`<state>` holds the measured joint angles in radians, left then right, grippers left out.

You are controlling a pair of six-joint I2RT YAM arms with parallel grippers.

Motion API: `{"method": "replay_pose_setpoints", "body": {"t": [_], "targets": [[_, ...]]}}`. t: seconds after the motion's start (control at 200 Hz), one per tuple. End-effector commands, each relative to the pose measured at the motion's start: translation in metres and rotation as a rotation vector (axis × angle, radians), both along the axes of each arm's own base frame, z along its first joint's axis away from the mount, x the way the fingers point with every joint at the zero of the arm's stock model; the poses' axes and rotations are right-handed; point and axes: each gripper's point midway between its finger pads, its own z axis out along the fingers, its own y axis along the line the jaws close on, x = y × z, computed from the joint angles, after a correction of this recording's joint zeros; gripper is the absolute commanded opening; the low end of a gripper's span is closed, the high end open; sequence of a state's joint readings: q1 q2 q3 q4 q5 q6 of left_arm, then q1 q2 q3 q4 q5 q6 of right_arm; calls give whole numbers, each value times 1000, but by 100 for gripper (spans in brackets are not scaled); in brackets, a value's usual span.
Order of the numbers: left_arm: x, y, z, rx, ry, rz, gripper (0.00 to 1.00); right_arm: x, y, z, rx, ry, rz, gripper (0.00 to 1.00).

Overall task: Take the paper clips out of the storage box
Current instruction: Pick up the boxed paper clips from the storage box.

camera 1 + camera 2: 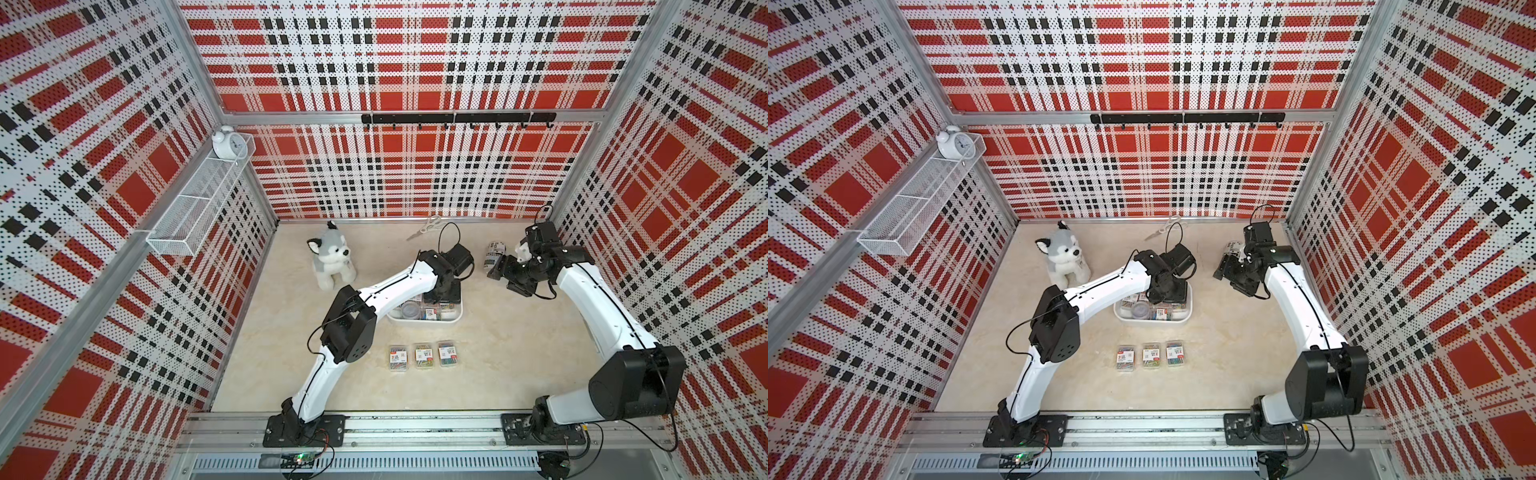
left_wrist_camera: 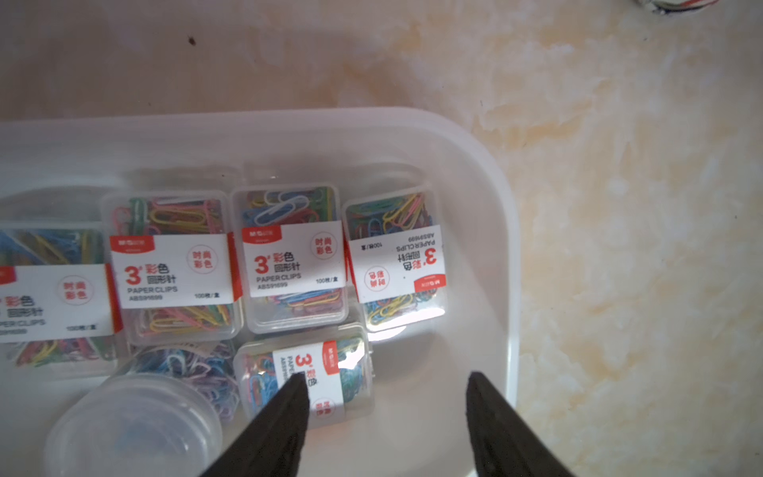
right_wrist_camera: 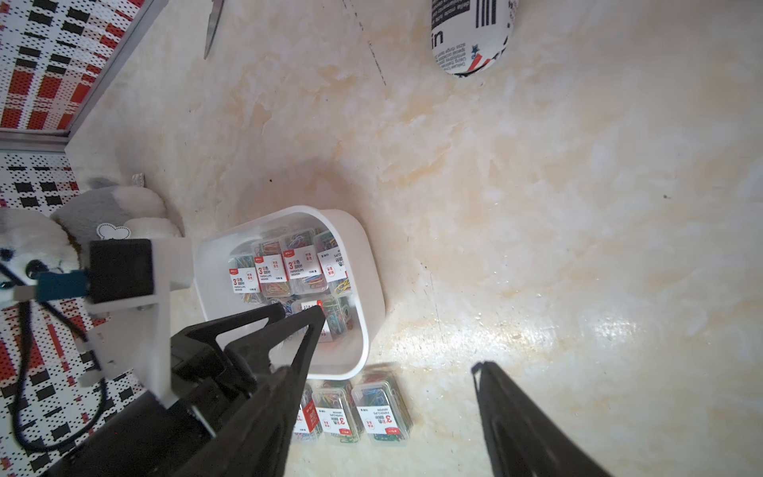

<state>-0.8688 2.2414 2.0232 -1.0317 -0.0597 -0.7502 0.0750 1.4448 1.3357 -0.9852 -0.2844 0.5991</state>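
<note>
Both wide: left pincer, right pincer; clear rectangular clip cases in glossy box.

White storage box; multicoloured paper clips; grey-white plush dog; red-black-white plaid walls.

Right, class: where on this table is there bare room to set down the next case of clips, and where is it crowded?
Free: bare table right of the three-case row, towards the right arm, and between that row and the front rail. Crowded: inside the storage box.

Eight clip cases, one round tub
</note>
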Motion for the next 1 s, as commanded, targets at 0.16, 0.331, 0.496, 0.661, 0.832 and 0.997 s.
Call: {"method": "replay_pose_setpoints", "body": {"t": [0.16,0.331,0.496,0.661,0.832,0.997], "targets": [[4,-21,-3,-45,14,51,65,-9,-3,5,30,-4,25,73],[6,-31,-10,-90,38,81,63,-13,-2,2,38,2,28,73],[2,-27,-21,-83,63,91,65,-14,-1,1,43,4,31,73],[4,-24,-32,-97,83,106,65,-14,-1,2,42,4,30,73],[7,-22,-39,-98,94,118,65,-16,-2,0,36,10,28,73],[5,-28,-41,-115,104,105,65,-17,-2,0,36,12,29,73]]}}
